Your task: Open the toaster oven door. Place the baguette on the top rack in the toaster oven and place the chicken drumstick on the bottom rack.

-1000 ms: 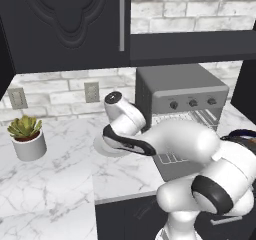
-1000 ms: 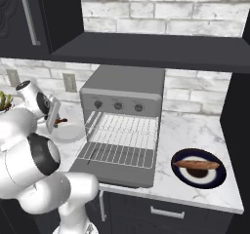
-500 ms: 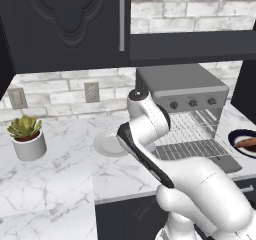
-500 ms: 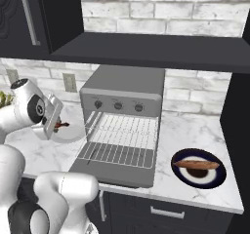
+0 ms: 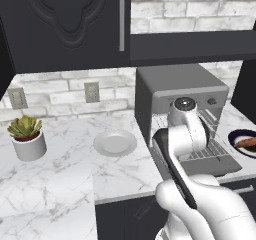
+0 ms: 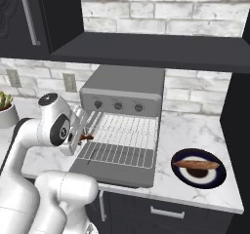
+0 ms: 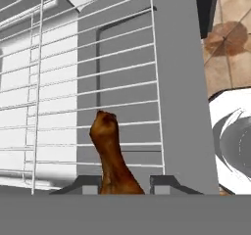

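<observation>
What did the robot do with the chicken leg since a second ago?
The claw carried the chicken drumstick from beside the white plate across to the front of the toaster oven, and holds it over the pulled-out rack. The drumstick stayed gripped the whole way. The toaster oven door stayed down, and the baguette stayed on its dark plate.

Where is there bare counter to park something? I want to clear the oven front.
Bare marble lies between the potted plant and the empty white plate, and between the toaster oven and the dark plate holding the baguette. It is crowded at the pulled-out rack, where the gripper holds the chicken drumstick.
</observation>
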{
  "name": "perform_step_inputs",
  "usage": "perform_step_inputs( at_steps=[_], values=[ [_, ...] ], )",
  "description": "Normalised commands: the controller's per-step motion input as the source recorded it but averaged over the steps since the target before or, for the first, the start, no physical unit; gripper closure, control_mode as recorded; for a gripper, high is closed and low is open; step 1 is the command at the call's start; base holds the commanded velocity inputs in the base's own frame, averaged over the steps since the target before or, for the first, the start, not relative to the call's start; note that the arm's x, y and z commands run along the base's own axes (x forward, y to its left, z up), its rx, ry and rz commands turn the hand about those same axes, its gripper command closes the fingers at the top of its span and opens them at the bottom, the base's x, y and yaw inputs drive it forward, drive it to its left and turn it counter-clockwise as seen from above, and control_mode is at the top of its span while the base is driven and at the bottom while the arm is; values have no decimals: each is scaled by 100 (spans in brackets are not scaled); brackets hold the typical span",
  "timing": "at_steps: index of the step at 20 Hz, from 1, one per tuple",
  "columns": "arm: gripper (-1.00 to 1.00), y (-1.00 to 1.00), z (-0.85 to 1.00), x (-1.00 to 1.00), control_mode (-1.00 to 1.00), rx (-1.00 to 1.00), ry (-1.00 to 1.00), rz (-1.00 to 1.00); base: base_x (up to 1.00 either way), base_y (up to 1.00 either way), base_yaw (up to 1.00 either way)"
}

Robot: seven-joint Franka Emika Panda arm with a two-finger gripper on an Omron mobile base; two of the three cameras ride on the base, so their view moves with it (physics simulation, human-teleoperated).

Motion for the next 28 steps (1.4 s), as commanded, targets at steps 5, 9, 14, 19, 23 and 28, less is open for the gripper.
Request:
perform_step_inputs(
  at_steps=[5, 9, 14, 19, 23, 28],
  values=[
    [100, -74, -30, 15, -100, 0, 0, -8, 0, 0, 0],
    [100, -31, -36, 33, -100, 0, 0, -3, 0, 0, 0],
    [100, -9, -28, 35, -100, 0, 0, -1, 0, 0, 0],
    [100, -5, -34, 29, -100, 0, 0, 0, 0, 0, 0],
    [100, -7, -60, 12, -100, 0, 0, 0, 0, 0, 0],
    [100, -7, -55, 4, -100, 0, -1, 0, 0, 0, 0]
  ],
)
